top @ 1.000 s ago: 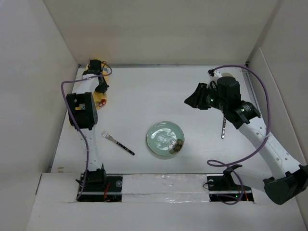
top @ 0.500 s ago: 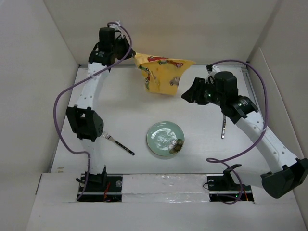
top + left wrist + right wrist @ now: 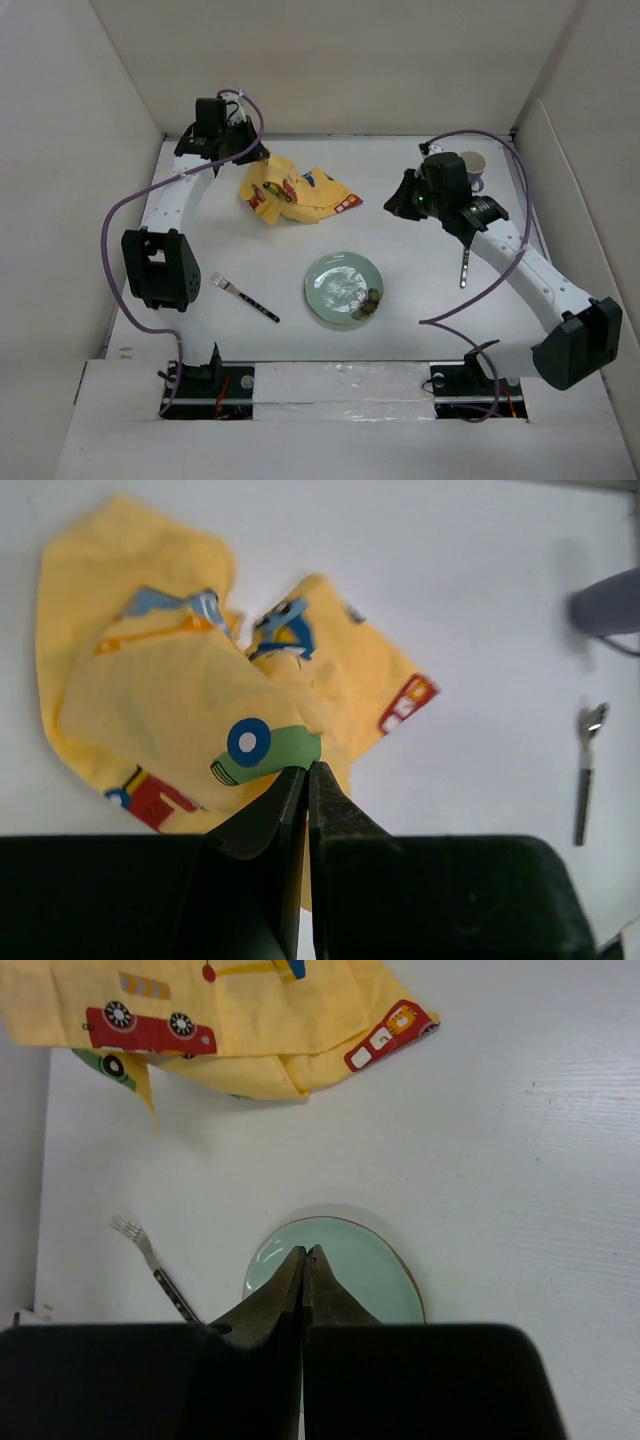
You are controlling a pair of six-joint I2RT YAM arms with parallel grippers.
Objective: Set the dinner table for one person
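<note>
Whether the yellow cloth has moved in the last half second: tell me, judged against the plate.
Yes. The yellow cloth has come down and left, from hanging spread to hanging bunched from my left gripper, beyond and left of the plate.

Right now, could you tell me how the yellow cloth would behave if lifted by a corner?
Probably floppy: the cloth hangs in folds from my left gripper, so it would likely sag and drape. It looks thin and light, so a push would probably bunch it more than slide it.

You have a smooth, matt white rectangular tabletop (image 3: pixel 280 250); a soft, creased yellow car-print cloth (image 3: pixel 150 700); a glossy pale-green round plate (image 3: pixel 338 280).
</note>
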